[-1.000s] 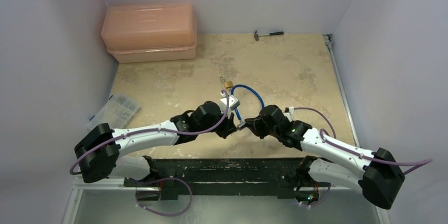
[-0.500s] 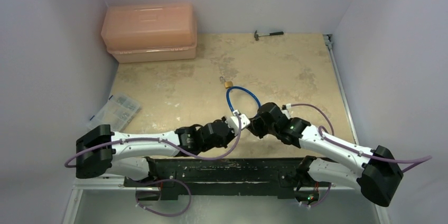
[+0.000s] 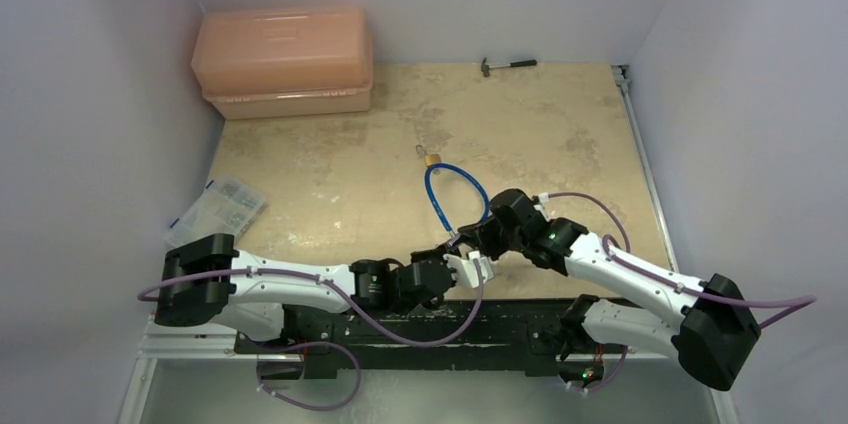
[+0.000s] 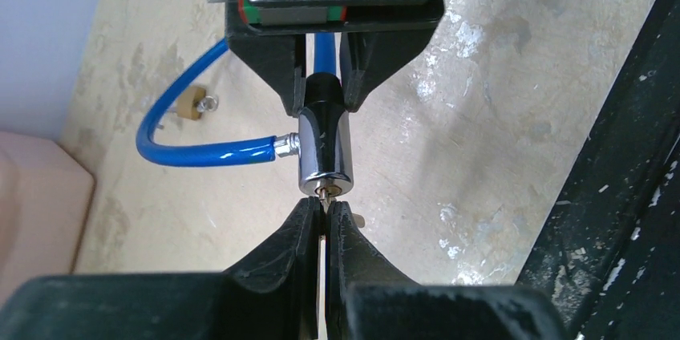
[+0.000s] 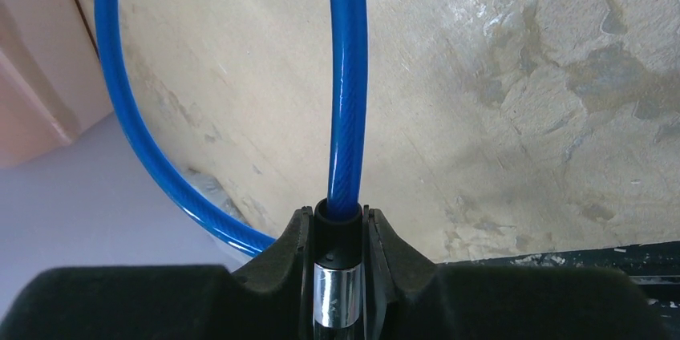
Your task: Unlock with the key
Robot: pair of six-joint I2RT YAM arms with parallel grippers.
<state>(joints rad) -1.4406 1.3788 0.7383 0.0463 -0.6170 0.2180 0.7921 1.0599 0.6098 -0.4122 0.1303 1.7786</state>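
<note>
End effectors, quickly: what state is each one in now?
Left end effector: closed, holding the key.
Right end effector: closed on the lock cylinder.

Right gripper (image 5: 338, 232) at bottom centre, both black fingers (image 5: 290, 248) clamped on the lock barrel (image 5: 337, 298): black collar on top, shiny silver band below, upright between them. Blue cable (image 5: 347, 75) comes straight up out of the collar and leaves by the top edge; a second run curves down the left side and passes behind the finger on that side. Beige stained table (image 5: 513, 83) behind it all. Pink box (image 5: 28, 107) at the left edge, pale wall (image 5: 104, 220) below it. Black rail (image 5: 593, 253) at lower right, scuffed white
</note>
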